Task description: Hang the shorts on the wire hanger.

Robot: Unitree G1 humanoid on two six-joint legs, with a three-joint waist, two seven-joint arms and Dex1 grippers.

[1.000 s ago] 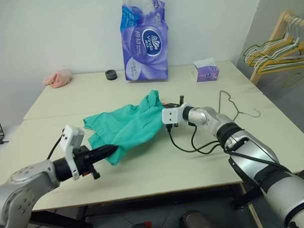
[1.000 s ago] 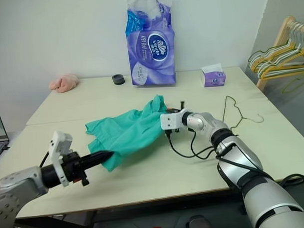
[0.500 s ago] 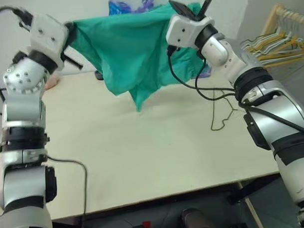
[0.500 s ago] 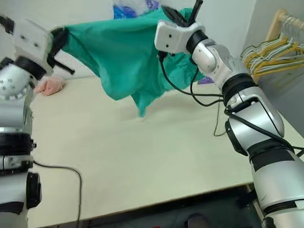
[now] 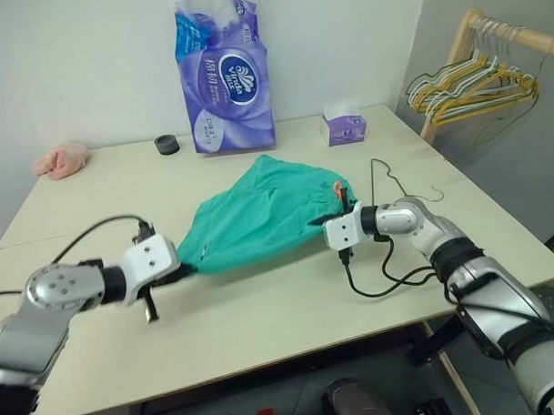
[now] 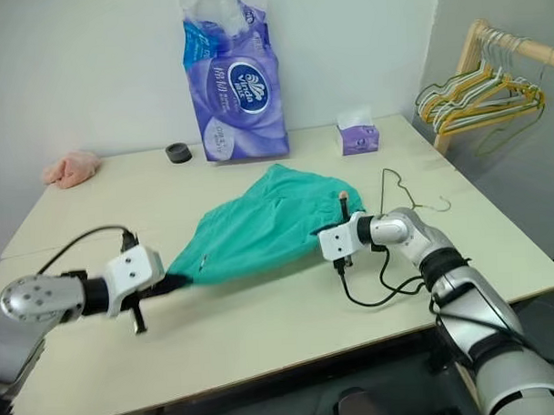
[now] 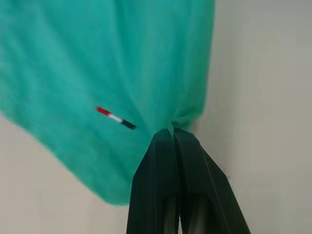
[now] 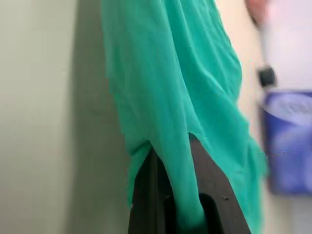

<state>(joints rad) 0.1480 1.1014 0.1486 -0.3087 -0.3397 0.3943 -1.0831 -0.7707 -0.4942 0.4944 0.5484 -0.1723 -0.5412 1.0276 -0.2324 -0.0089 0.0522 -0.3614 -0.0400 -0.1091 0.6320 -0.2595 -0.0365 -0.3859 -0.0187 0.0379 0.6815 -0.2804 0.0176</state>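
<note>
Left gripper [image 7: 173, 130] and right gripper [image 5: 319, 226] each pinch an edge of the shorts [image 5: 259, 217], spread mid-surface [image 5: 263, 317]; wire hanger [image 5: 393, 183] near the right gripper.

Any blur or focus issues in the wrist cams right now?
Left wrist view: shorts soft, tag streaked, end effector sharper. Right wrist view: background tissue pack and black roll heavily defocused, shorts' folds readable. Eye views: crisp, wire hanger legible.
</note>
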